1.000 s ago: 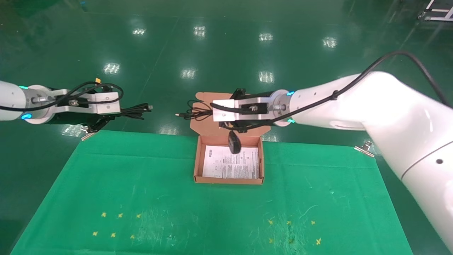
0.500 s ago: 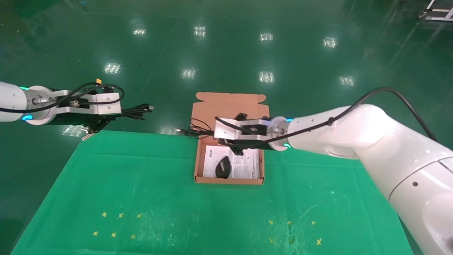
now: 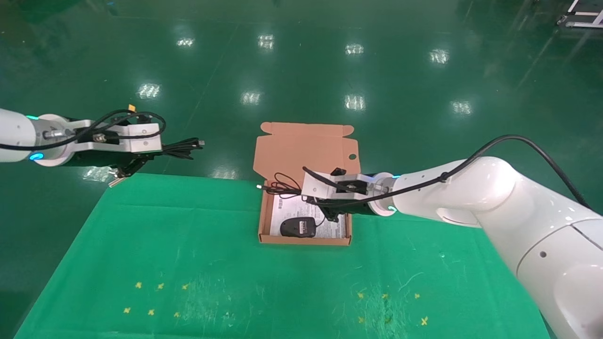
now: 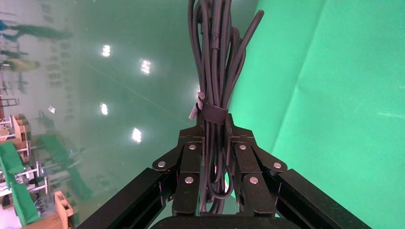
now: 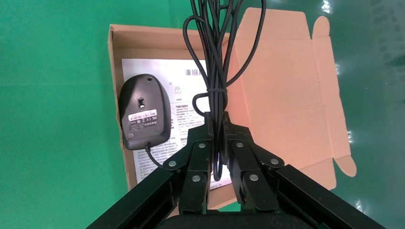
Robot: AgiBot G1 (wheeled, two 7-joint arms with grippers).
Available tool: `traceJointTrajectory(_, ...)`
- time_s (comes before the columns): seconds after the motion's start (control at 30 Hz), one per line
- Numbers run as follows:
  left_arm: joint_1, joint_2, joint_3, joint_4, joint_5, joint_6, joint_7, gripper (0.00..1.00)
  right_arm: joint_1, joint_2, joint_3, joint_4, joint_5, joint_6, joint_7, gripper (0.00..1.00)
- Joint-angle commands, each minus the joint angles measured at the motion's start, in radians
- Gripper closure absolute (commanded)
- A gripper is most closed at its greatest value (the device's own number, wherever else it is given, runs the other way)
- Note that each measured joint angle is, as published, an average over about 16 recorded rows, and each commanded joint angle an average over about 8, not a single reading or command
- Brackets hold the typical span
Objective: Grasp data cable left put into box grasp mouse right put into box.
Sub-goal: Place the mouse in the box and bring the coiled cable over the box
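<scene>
We see a counter point(image 3: 188, 245) draped in green cloth filling the lower half of the frame. Directly on it, at centre, sits the open cardboard box point(image 3: 264, 221), its flap lid raised toward the top. Small yellow cross marks point(image 3: 155, 299) dot the cloth lower left and lower right.

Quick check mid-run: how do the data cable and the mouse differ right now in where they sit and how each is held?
The data cable hangs in the air beyond the table's far-left corner; the mouse lies in the box, underside up.
The left gripper is shut on the data cable's tied bundle; the right gripper grips only the mouse's cord, not its body.
The data cable is a long narrow bundle; the mouse is a compact oval.
Both are black.
</scene>
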Motion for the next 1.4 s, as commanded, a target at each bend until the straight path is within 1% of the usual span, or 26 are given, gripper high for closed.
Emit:
traceJointTrajectory(0.03,-0.001,-0.001,0.0,-0.001,0.001,0.0,-0.001,1.0,-0.002,0.004,-0.006,0.002,0.004,-0.001,-0.001,0.0)
traceJointTrajectory(0.23,0.026,0.025,0.0,0.006,-0.023,-0.005,0.007,1.0,-0.007,0.023,-0.017,0.031,0.002,0.006,0.017,0.0)
traceJointTrajectory(0.43,0.068,0.072,-0.003,0.035,-0.068,-0.025,0.037,1.0,-0.001,0.061,-0.026,0.059,-0.009,0.001,0.035,0.0)
traceJointTrajectory(0.6,0.103,0.125,-0.009,0.061,-0.105,-0.059,0.072,1.0,0.011,0.132,-0.029,0.11,-0.021,-0.003,0.057,0.0)
traceJointTrajectory(0.77,0.14,0.191,-0.015,0.09,-0.143,-0.097,0.114,1.0,0.023,0.226,-0.036,0.204,-0.044,-0.006,0.103,0.0)
traceJointTrajectory(0.93,0.17,0.266,-0.018,0.139,-0.175,-0.134,0.17,1.0,0.028,0.328,-0.052,0.338,-0.081,-0.01,0.183,0.0)
traceJointTrajectory(1.13,0.185,0.36,-0.018,0.218,-0.199,-0.181,0.253,1.0,0.029,0.442,-0.076,0.519,-0.144,-0.01,0.315,0.0)
traceJointTrajectory(1.27,0.194,0.406,-0.013,0.26,-0.219,-0.215,0.298,1.0,0.033,0.499,-0.092,0.63,-0.199,-0.004,0.411,0.0)
traceJointTrajectory(1.4,0.205,0.425,0.01,0.27,-0.245,-0.252,0.319,1.0,0.037,0.536,-0.106,0.716,-0.259,0.003,0.501,0.0)
